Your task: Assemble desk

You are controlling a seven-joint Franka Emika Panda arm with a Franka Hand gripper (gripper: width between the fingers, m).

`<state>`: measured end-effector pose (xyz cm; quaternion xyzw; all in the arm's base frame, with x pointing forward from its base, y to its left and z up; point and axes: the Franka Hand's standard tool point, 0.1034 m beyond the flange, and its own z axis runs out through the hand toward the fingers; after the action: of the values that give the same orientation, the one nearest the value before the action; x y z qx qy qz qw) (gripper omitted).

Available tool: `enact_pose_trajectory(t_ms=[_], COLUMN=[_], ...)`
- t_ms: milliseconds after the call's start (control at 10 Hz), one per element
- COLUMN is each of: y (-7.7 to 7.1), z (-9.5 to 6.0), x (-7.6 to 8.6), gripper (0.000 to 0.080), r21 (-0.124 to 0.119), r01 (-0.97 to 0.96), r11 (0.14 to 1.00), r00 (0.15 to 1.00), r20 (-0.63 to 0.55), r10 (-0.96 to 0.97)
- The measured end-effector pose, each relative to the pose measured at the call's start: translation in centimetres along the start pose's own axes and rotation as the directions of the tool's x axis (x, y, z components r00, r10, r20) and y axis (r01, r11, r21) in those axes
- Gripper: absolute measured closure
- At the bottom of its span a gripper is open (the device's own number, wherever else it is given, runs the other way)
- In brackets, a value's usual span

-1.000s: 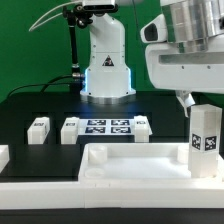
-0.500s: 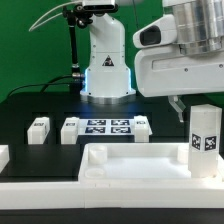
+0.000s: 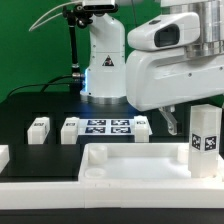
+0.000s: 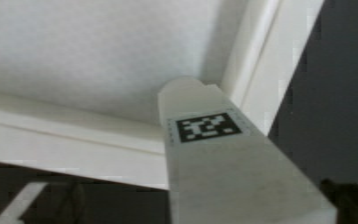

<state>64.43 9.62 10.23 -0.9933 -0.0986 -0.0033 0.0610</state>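
Observation:
The white desk top lies flat at the front, rim up. One tagged white leg stands upright in its corner socket at the exterior view's right. My gripper hangs around the top of that leg, open and holding nothing. In the wrist view the same leg rises toward the camera, its tag facing sideways, with the desk top behind it. My gripper straddles the leg with dark gaps on both sides. Three more legs lie on the black table.
The marker board lies between the loose legs. The robot base stands behind it. Another white part shows at the left edge. The arm's white body fills the upper right.
The arm has slid toward the exterior view's left, turning around the standing leg. The leg has stayed upright in its corner.

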Motion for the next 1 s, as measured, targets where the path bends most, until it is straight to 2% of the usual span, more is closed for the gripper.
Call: enact_pose_trajectory(t_ms=[100, 200, 300, 400, 500, 600, 800, 1000], y=[0.0, -0.05, -0.12, -0.11, -0.12, -0.35, -0.62, -0.37], z=[0.01, 0.02, 0.02, 0.0, 0.0, 0.0, -0.11, 0.01], x=[-0.01, 0.0, 0.01, 0.03, 0.04, 0.15, 0.24, 0.23], gripper=[0.0175, 0.0349, 0.0349, 0.0511, 0.0511, 0.0511, 0.0511, 0.0511], r21=[0.0, 0.002, 0.003, 0.003, 0.003, 0.004, 0.002, 0.041], r01=[-0.009, -0.046, -0.142, -0.191, -0.231, -0.358, -0.585, -0.819], r11=[1.0, 0.999, 0.99, 0.982, 0.973, 0.934, 0.811, 0.572], r00=[1.0, 0.999, 0.99, 0.982, 0.973, 0.934, 0.811, 0.572], r20=[0.0, 0.0, 0.0, -0.001, -0.001, -0.007, -0.023, -0.022], r10=[0.009, 0.046, 0.142, 0.191, 0.231, 0.358, 0.585, 0.82])
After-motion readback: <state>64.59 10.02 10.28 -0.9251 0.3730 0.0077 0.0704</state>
